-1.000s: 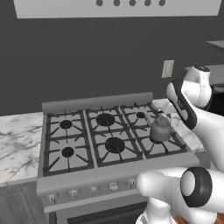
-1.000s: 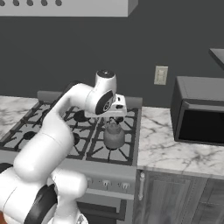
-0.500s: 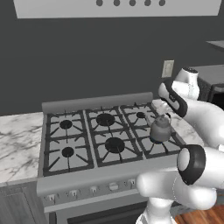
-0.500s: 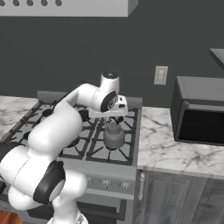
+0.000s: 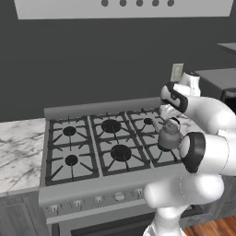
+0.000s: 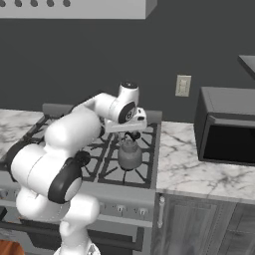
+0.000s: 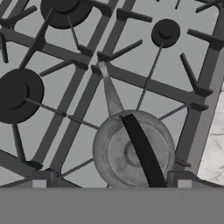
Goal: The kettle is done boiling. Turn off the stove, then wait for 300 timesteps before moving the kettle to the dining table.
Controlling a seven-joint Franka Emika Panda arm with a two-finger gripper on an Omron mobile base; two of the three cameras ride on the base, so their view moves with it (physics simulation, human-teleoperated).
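Note:
The kettle (image 5: 168, 136) (image 6: 130, 154), squat dull-grey metal with a dark arched handle, stands on the front right burner of the stove (image 5: 78, 184) (image 6: 102, 191). My gripper (image 5: 168, 115) (image 6: 132, 135) hangs open just above it, touching nothing. Seen from above in the hand view, the kettle (image 7: 118, 153) has its handle running across the lid and its spout pointing up-left. My gripper (image 7: 111, 181) there has one fingertip on each side of the kettle's body. A row of small knobs (image 5: 99, 200) (image 6: 119, 209) lines the stove's front. The dining table is out of view.
Marble counter (image 5: 18, 152) lies left of the stove, and more marble counter (image 6: 189, 164) lies right of it, carrying a dark microwave (image 6: 229, 124). A range hood (image 5: 124, 7) hangs overhead. The dark wall behind has an outlet (image 6: 183, 85).
The arm's elbow has swung up and the hand has shifted sideways until it is over the kettle. The jaws stayed open and the kettle has not moved.

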